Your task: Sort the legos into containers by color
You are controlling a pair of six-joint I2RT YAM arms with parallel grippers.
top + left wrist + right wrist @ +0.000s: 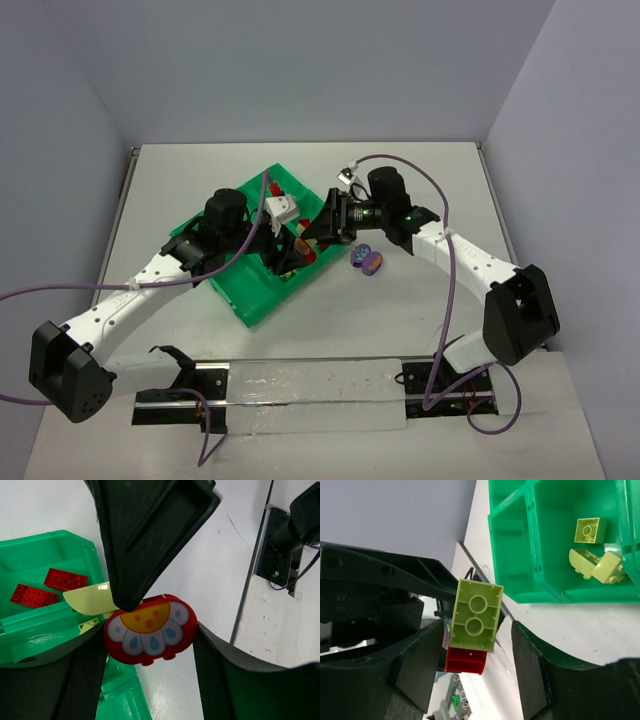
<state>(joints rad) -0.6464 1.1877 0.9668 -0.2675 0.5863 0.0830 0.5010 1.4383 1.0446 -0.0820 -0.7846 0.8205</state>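
Note:
My left gripper [150, 652] is shut on a rounded red lego [149, 630] printed with a flower, held above the green tray [250, 300]. A yellow-green lego [475, 615] is stuck to that red lego [465, 660]. My right gripper [472, 632] is open and straddles the yellow-green lego, with a narrow gap at its right finger [532, 670]. Both grippers meet over the tray's right side, left gripper [290, 258] and right gripper [312, 232]. One container holds two red legos [65, 578]; another holds yellow-green legos [592, 530]. A purple lego [368, 261] lies on the table right of the tray.
A metal rail with a white sheet [320, 385] runs along the near table edge between the arm bases. Purple cables trail from both arms. Grey walls close in the table at the back and sides.

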